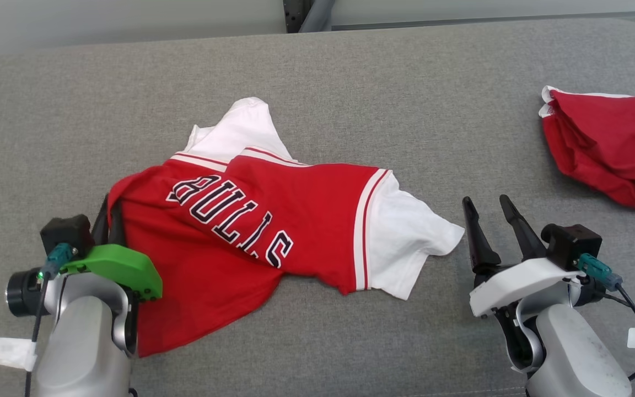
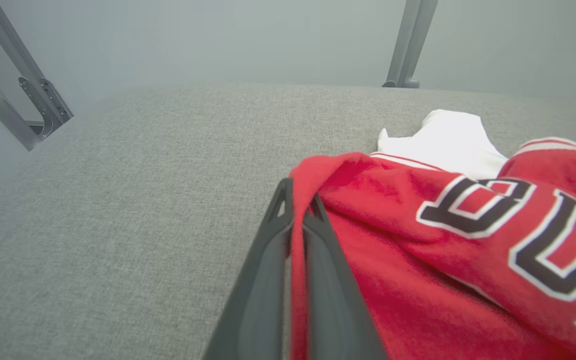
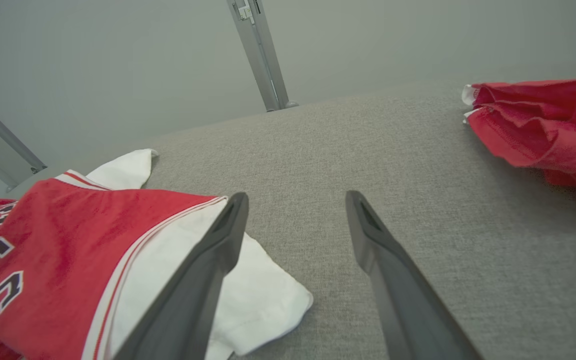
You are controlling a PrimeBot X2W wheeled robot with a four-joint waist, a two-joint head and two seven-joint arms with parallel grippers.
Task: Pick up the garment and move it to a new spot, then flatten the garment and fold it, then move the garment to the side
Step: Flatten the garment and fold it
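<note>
Jersey (image 1: pixel 273 220) L of 2nd garment (image 1: pixel 609 149)

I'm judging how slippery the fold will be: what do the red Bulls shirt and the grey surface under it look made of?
The red Bulls shirt: soft matte knit, probably cotton or a blend; it drapes, creases and looks slightly fuzzy up close. The grey surface: matte woven upholstery-like cloth, with a fine heathered weave; what lies beneath can't be told.
</note>
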